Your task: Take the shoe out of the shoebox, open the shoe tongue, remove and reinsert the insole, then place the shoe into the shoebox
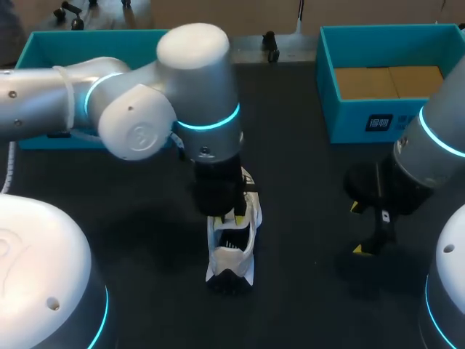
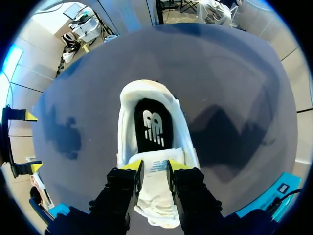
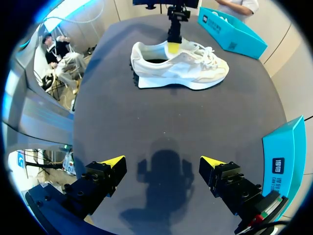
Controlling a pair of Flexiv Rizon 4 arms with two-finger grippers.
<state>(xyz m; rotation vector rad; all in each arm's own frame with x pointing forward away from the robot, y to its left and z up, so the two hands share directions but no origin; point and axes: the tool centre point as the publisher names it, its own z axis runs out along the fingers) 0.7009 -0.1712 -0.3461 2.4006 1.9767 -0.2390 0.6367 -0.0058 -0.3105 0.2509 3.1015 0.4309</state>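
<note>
The left gripper (image 2: 154,167), two black fingers with bright yellow tips, hung directly over a white low-top fabric sneaker (image 2: 126,139) that stood on its sole on the dark grey tabletop (image 2: 234,73). Its tips sat close together, pressing from both sides on the shoe's white padded tongue (image 2: 155,192). Ahead of the fingers the shoe's mouth lay open, showing a black insole with a white logo (image 2: 149,122) flat inside, the heel pointing away from the gripper. Well off to one side, the right gripper (image 2: 30,142) held its yellow tips wide apart over the table. A corner of a teal cardboard box (image 2: 281,188) showed beside the left fingers.
</note>
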